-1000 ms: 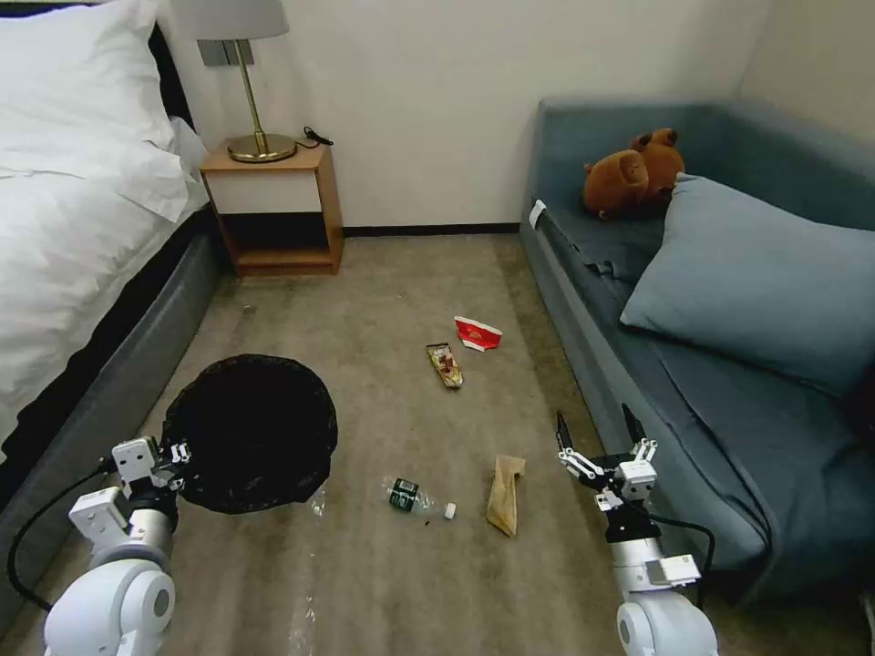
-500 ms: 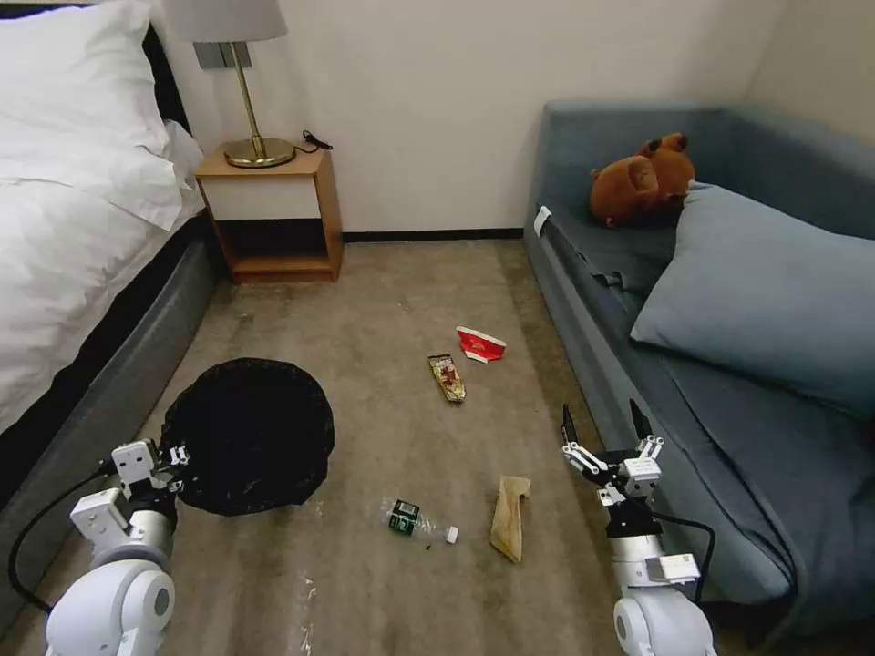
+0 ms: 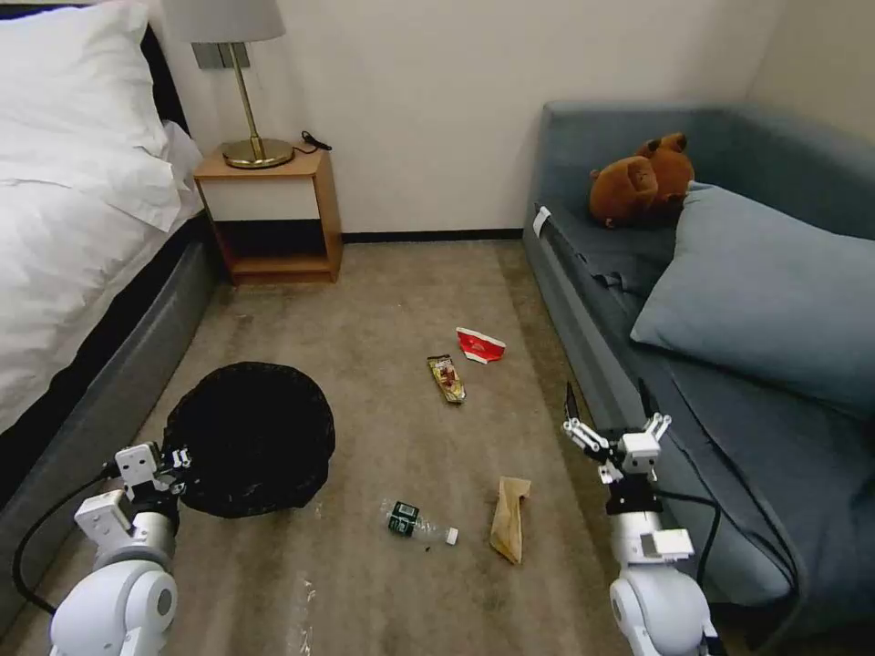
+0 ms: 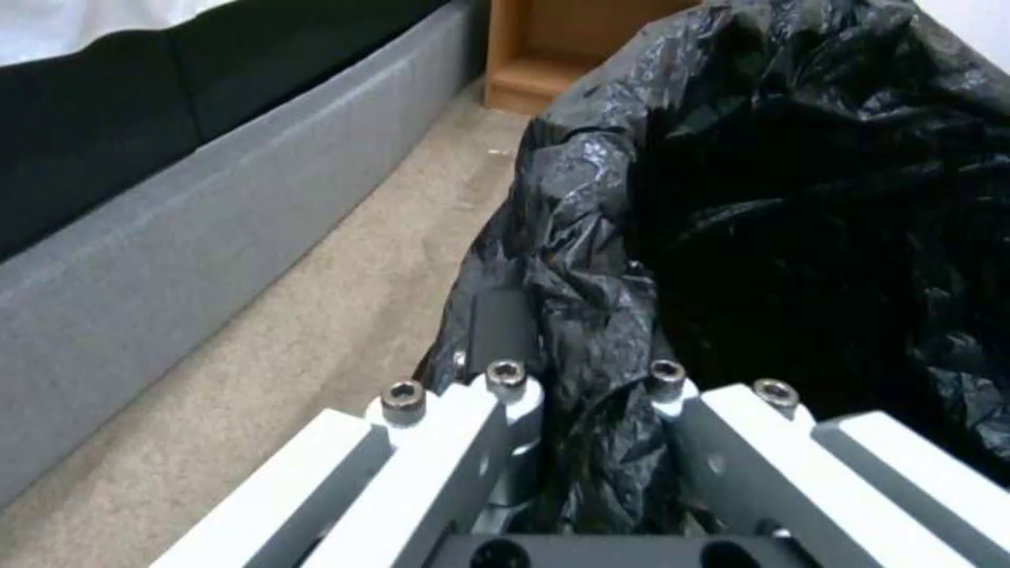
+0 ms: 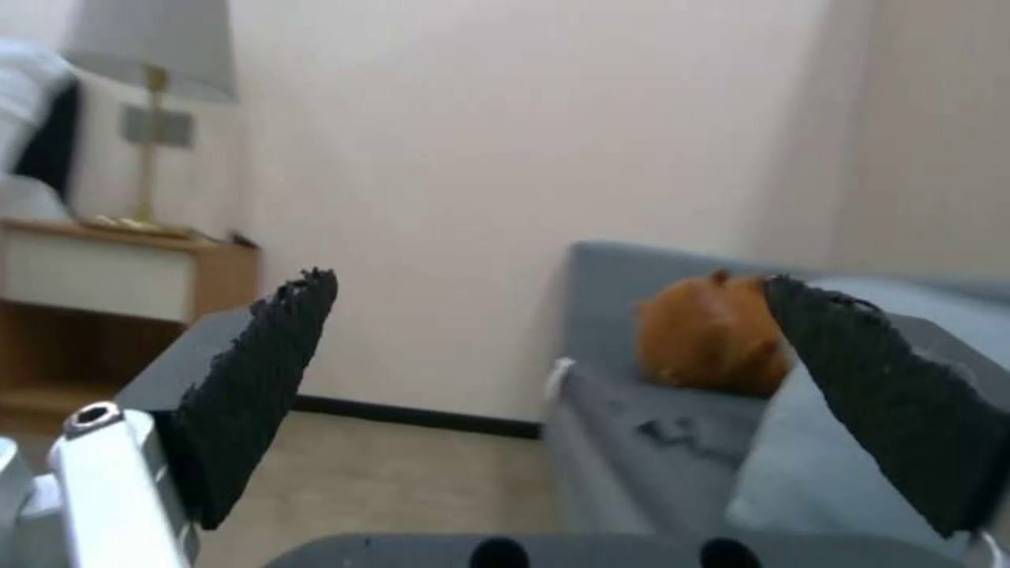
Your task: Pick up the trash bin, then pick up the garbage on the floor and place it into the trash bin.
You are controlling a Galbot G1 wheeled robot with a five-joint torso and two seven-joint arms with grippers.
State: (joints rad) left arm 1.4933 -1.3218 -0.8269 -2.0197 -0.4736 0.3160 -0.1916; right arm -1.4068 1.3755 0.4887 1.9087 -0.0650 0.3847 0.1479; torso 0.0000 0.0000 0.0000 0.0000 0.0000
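Right gripper [image 3: 609, 406] now nearer the sofa [image 3: 729, 383], fingers spread (empty); left gripper [image 3: 180, 458] clamps the trash bin [image 3: 251, 437] rim; bottle [image 3: 417, 521] on carpet.

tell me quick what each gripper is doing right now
Left gripper: shut on the black-bag-lined round trash bin, at its rim.
Right gripper: open, holding nothing, near the blue sofa.

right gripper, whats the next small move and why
Probably lower the right gripper toward the tan paper bag, the piece lying nearest it on the carpet. Its fingers are spread wide with nothing between them, and it hangs above the floor beside the sofa. The left gripper is already clamped on the trash bin rim, so the bin is ready.
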